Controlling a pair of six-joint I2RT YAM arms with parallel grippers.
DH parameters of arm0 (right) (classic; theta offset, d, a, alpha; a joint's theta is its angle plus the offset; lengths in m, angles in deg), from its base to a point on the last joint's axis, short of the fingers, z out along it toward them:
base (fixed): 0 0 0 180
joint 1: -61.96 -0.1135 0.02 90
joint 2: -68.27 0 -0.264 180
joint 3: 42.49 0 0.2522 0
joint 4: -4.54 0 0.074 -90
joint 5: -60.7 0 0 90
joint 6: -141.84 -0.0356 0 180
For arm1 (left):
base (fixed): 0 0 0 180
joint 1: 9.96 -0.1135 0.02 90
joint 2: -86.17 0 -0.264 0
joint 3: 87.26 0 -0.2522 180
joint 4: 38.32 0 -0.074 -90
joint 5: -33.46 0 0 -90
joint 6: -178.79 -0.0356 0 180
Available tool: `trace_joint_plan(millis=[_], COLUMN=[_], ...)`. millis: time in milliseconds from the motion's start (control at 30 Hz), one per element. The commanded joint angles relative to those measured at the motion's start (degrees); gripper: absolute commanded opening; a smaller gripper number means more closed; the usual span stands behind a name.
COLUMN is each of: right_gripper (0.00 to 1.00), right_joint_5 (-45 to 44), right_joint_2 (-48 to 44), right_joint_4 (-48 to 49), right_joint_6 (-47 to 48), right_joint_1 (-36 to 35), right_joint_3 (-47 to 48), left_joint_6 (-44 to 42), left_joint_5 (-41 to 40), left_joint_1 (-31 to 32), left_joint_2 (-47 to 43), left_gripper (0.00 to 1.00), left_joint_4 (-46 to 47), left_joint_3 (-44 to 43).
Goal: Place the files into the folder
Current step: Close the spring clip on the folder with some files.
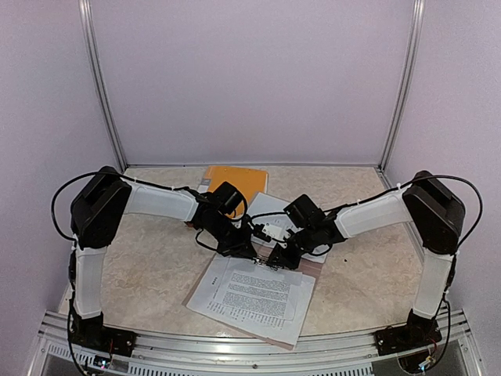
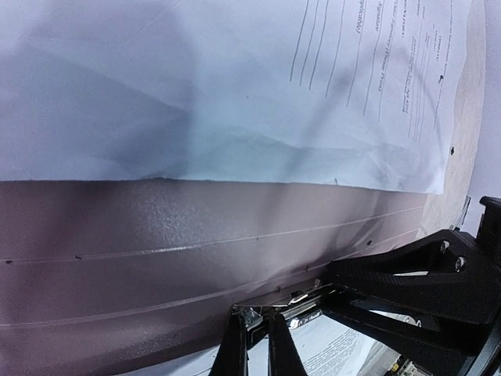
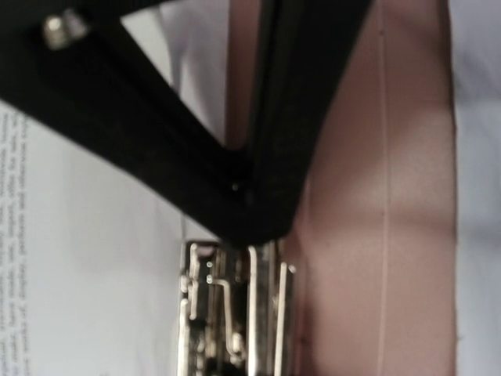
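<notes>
1. Beige table (image 1: 156,266), pale walls: printed files (image 1: 254,294) are lying on the open taupe folder (image 2: 156,258), just nearward of both grippers.
2. Left gripper (image 2: 257,348) is sitting clenched at the metal clip (image 3: 227,313) by the files' far edge.
3. Right gripper (image 1: 278,256) is meeting it there, equally near; its grip cannot be told.

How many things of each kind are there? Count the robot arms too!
Robot arms: 2
White paper piles: 2 (the sheets in each are too thin to count)
Brownish folder: 1
Orange folder: 1
Metal clip: 1
Total: 7
</notes>
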Motion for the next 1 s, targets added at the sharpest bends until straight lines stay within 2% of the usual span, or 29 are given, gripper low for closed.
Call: trace_joint_plan(millis=[0,167,333,567,800,967], right_gripper=[0.00,0.00,0.00,0.00,0.00,0.00], right_joint_5=[3.96,3.69,3.58,3.42,2.79,2.56], right_joint_2=[5.74,6.06,6.15,6.42,6.57,7.51], right_joint_4=[-6.22,-6.57,-6.51,-6.59,-6.68,-7.08], right_joint_6=[3.89,3.67,3.72,3.51,3.22,3.03], right_joint_1=[-3.36,-3.35,-3.35,-3.36,-3.42,-3.28], right_joint_3=[-2.54,-2.32,-2.18,-2.30,-2.39,-2.02], left_joint_6=[-2.16,-2.16,-2.16,-2.34,-2.60,-2.34], left_joint_5=[-30.39,-24.78,-23.60,-23.28,-22.10,-21.22], left_joint_1=[-2.75,-2.53,-2.31,-3.70,-4.49,-4.57], left_joint_2=[7.21,2.21,0.34,5.10,9.69,9.04], left_gripper=[0.00,0.00,0.00,0.00,0.00,0.00], left_joint_4=[-6.08,-4.42,-4.82,-5.95,-4.56,-1.82], left_joint_3=[7.48,8.29,7.85,8.54,12.91,17.14])
